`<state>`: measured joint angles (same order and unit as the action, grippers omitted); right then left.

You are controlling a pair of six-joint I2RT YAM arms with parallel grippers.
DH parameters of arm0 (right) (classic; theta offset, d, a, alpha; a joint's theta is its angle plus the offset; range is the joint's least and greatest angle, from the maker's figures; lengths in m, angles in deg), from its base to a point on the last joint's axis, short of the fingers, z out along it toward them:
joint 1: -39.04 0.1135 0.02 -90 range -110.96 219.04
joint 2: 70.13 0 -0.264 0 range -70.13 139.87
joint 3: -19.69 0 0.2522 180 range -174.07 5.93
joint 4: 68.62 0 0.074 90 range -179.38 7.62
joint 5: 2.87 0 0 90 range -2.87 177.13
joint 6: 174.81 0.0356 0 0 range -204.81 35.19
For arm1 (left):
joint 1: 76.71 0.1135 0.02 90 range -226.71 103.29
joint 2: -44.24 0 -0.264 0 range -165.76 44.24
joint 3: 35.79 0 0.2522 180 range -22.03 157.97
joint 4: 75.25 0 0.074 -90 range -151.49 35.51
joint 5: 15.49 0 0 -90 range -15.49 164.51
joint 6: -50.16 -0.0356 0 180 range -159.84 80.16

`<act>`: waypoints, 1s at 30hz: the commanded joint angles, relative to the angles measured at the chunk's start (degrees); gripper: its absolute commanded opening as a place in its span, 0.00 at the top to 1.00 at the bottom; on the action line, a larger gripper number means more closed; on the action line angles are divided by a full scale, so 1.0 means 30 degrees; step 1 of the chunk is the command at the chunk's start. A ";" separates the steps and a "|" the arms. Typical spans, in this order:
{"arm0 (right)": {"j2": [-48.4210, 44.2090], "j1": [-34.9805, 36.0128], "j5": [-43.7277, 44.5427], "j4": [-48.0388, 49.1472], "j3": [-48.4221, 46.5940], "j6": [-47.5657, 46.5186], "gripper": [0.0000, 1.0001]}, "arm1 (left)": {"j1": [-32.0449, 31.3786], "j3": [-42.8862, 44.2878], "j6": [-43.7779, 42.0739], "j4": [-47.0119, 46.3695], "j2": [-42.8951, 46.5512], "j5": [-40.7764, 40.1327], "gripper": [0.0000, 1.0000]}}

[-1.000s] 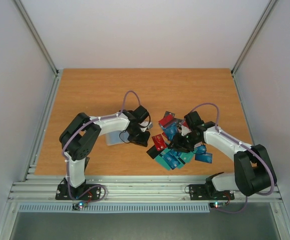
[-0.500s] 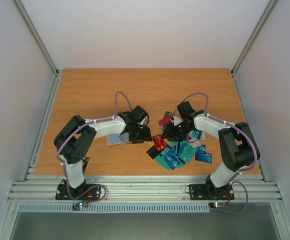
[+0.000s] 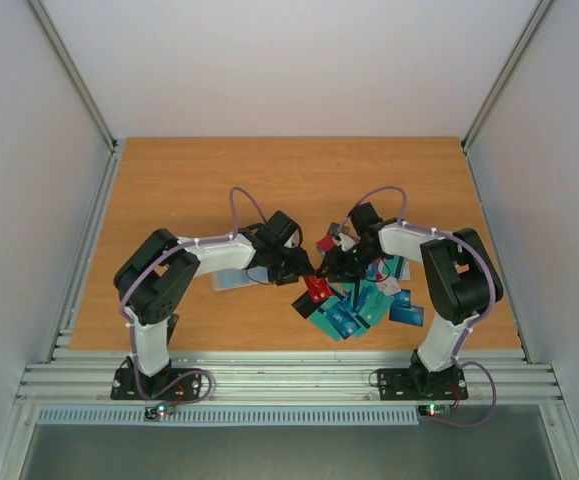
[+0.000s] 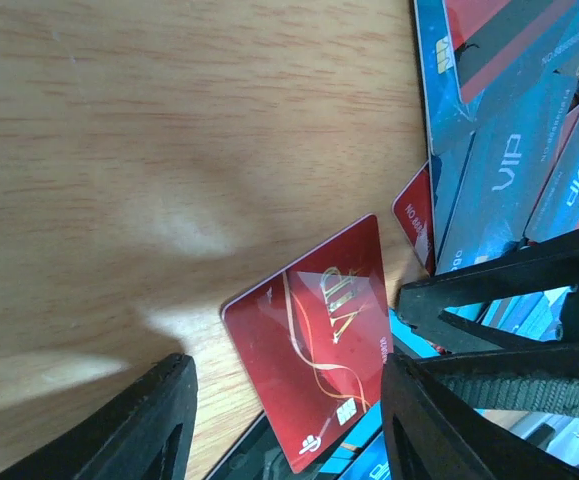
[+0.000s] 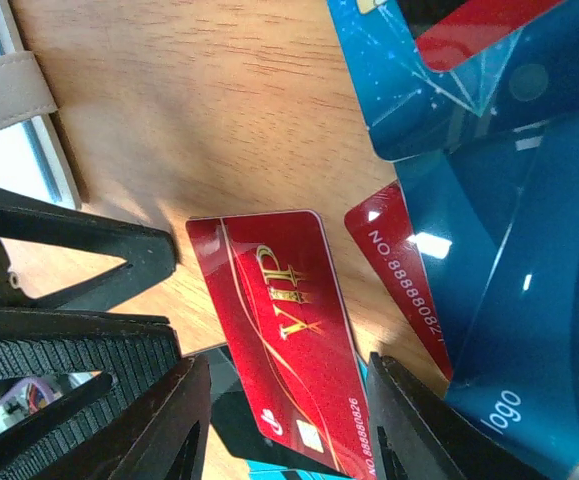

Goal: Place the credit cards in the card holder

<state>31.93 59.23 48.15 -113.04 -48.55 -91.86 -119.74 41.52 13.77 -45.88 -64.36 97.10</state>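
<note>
A red VIP credit card lies flat on the wood at the left edge of a pile of teal, blue, red and black credit cards. It also shows in the right wrist view and the top view. My left gripper is open and straddles the card from the left. My right gripper is open and straddles the same card from the right. In the top view the two grippers nearly meet. The cream card holder lies under my left arm, and its edge shows in the right wrist view.
The right gripper's black fingers crowd the left wrist view, and the left gripper's fingers crowd the right wrist view. Blue and teal cards overlap just beside the red one. Metal rails run along the near table edge.
My right gripper has swung left off the pile to the red card. My left gripper has moved right to the same card. The cards and holder lie as before.
</note>
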 commanded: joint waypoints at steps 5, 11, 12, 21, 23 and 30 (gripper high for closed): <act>0.0649 0.0069 -0.2657 0.1685 0.0572 0.0233 0.56 | -0.0307 -0.0434 0.1166 -0.1904 -0.1533 0.0644 0.48; 0.0470 0.0069 -0.4318 0.3135 0.1323 0.1479 0.57 | -0.0308 -0.1344 0.1837 -0.4690 -0.1549 0.1461 0.49; 0.0430 0.0069 -0.4544 0.3444 0.1458 0.1710 0.58 | -0.0307 -0.1482 0.2008 -0.4954 -0.1577 0.1578 0.50; 0.0220 0.0069 -0.6185 0.5431 0.2233 0.3629 0.61 | -0.0307 -0.2203 0.2825 -0.8613 -0.1841 0.2859 0.53; 0.0053 0.0069 -0.6489 0.5797 0.2383 0.3983 0.61 | -0.0321 -0.2374 0.2928 -0.9135 -0.1893 0.3029 0.53; -0.1307 0.0069 -0.6780 0.6022 0.2820 0.4758 0.62 | -0.0307 -0.2762 0.2986 -0.9320 -0.0952 0.2927 0.55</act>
<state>31.95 59.03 30.46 -99.66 -40.04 -79.82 -118.76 34.57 23.08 -72.52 -67.68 103.68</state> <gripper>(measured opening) 0.387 0.447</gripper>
